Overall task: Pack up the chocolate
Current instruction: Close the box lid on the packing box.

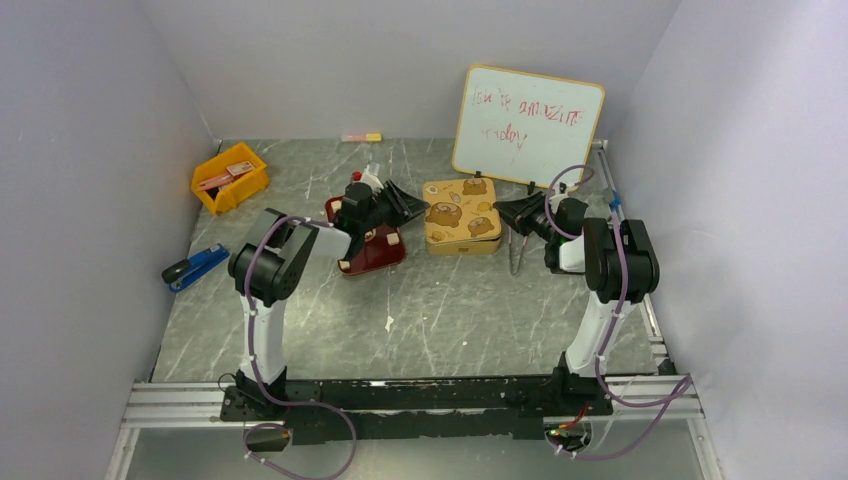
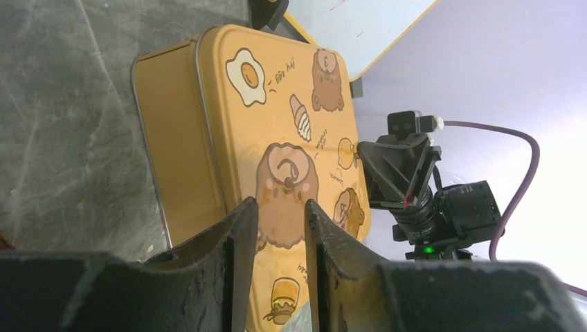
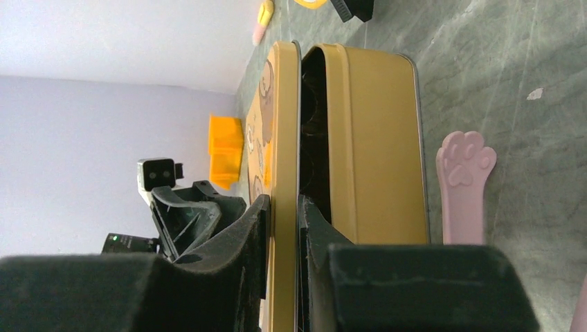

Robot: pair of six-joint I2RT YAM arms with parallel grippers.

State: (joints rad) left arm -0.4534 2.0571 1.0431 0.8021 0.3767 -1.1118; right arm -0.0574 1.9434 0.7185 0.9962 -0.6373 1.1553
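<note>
Clamping gold bear-printed metal tin lid (image 3: 284, 104), right gripper (image 3: 282, 202) is holding it ajar, left gripper (image 2: 280, 205) hovering left, slightly parted.

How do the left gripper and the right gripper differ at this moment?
The right gripper pinches the lid of the gold tin by its edge; the left gripper holds nothing, its fingers slightly apart. The left gripper is by the dark red tray, left of the tin; the right gripper is right of it. Both point at the tin.
</note>
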